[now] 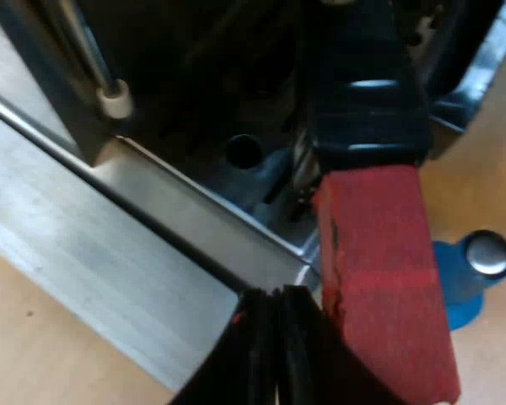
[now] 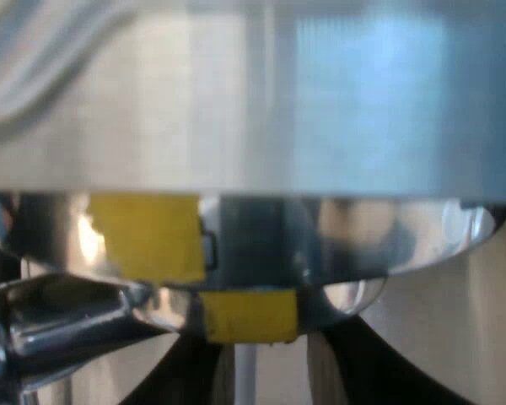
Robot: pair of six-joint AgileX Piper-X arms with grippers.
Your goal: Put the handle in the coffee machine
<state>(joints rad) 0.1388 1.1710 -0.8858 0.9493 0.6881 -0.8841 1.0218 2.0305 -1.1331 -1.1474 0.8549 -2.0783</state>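
L WRIST VIEW
1. espresso machine [image 1: 110, 245]: steel base w/ long brushed edge, dark front recess above it.
2. steam wand [image 1: 110, 93]: pale tip, hangs at machine's front, over the base.
3. holder handle [image 1: 371, 101]: dark grip runs out of machine's front recess. Its red end [image 1: 384, 278] reaches out past the base edge. Bowl end is lost in the recess shadow.
4. left gripper [image 1: 274, 295]: fingers pressed tog., nothing seen btwn them. Sits at machine's base edge, just beside the red end. Touching it or not: cannot tell.
5. blue tamper [image 1: 460, 291]: metal knob, upright on table [image 1: 34, 337], near machine, apart from the handle.

R WRIST VIEW
6. head band [image 2: 236, 110]: brushed steel, part of machine's front.
7. holder's bowl [image 2: 363, 245]: chrome, directly under the band, seemingly up against it. Carries yellow tags [image 2: 249, 316], one higher, one at the bowl's underside.
8. right gripper [image 2: 266, 342]: fingers only partly open, tips under the bowl, either side of the lower tag. Not clamped on anything. Contact w/ bowl: cannot tell.

STEP (est.): holder looks seated at machine's head, so task is at the seat-and-lock stage, prob. near done.
NEXT (est.): a sideways sweep of the handle to lock, if not yet locked. Needs a firm push or grip on the handle, w/ bowl kept flush to the band.
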